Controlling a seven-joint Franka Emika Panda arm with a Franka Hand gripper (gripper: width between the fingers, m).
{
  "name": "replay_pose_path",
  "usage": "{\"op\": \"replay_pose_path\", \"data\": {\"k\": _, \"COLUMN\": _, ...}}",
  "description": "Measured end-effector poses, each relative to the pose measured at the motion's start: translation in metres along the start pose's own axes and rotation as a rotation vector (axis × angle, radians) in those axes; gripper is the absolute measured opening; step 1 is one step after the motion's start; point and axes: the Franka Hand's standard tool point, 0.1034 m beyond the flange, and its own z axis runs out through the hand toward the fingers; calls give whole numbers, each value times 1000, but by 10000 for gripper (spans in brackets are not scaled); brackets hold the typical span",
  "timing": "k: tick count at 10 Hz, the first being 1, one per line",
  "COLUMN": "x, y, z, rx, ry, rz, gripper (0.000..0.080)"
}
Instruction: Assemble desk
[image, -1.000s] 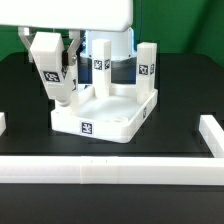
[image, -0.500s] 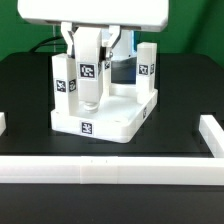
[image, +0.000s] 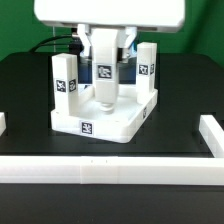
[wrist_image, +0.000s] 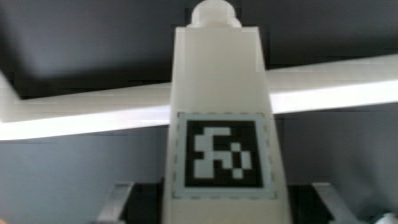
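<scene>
The white desk top (image: 110, 124) lies on the black table with its sockets facing up. One tagged white leg (image: 66, 86) stands at its corner on the exterior view's left, another (image: 146, 66) at the back right. My gripper (image: 104, 58) is shut on a further tagged leg (image: 104, 85) and holds it upright over the middle of the top, lower end just above it. In the wrist view that leg (wrist_image: 221, 110) fills the middle, and my gripper (wrist_image: 222, 205) clamps it between both fingers (wrist_image: 135, 204). Anything behind the gripper is hidden.
A long white border bar (image: 110, 170) runs along the table's front. Shorter bars stand at the exterior view's right (image: 212, 134) and left (image: 2, 122). The arm's white body (image: 110, 12) hangs over the desk. A pale band (wrist_image: 89, 108) crosses the wrist view behind the leg.
My gripper has carried the held leg from the exterior view's left of the desk toward the middle and turned it from tilted to upright. The left standing leg is now uncovered.
</scene>
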Motion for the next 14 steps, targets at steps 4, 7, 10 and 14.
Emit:
{"op": "replay_pose_path", "data": {"k": 4, "x": -3, "y": 3, "z": 1, "rx": -6, "ry": 23, "rz": 7, "gripper": 291}}
{"op": "replay_pose_path", "data": {"k": 7, "x": -19, "y": -1, "z": -15, "rx": -14, "ry": 173, "rz": -15, "gripper": 291}}
{"op": "replay_pose_path", "data": {"k": 10, "x": -33, "y": -6, "z": -12, "rx": -12, "ry": 156, "rz": -30, "gripper": 291}}
{"op": "replay_pose_path", "data": {"k": 14, "x": -35, "y": -7, "z": -11, "rx": -13, "ry": 151, "rz": -32, "gripper": 291}}
